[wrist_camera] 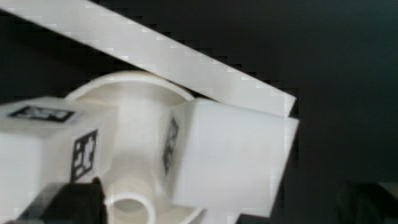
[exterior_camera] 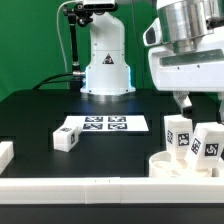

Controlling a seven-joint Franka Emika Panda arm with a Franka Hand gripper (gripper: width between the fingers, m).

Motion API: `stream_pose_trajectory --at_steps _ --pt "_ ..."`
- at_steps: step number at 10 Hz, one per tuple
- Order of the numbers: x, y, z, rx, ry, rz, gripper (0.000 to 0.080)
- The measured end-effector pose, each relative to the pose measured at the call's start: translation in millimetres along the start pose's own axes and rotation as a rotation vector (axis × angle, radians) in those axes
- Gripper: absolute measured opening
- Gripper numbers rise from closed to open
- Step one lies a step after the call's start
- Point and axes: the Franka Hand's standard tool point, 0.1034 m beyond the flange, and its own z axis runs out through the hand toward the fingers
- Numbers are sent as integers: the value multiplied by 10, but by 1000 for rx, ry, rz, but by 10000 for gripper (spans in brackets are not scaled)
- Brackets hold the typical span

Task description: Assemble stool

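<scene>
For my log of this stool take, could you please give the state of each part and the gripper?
Seat disc: lying flat against the front border bar.
Upright legs: standing on the seat disc; whether fixed cannot be told.
Third leg: loose, lying beside the marker board.
Gripper: above the upright legs; open or shut cannot be told.

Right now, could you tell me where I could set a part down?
On the exterior view's left, bare table lies beyond the loose leg; also between the marker board and front border bar. The right is crowded: seat disc, upright legs, gripper.
</scene>
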Motion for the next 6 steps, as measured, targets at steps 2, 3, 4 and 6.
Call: stream_pose_trajectory --at_steps 2,3,4,6 --pt "-4 4 8 -5 3 -175 649" --pt "-20 3 16 -15 11 -291 649" --pt "-35 -15 8 -16 13 -343 649" --pt "-53 -41 -2 -27 23 -554 649"
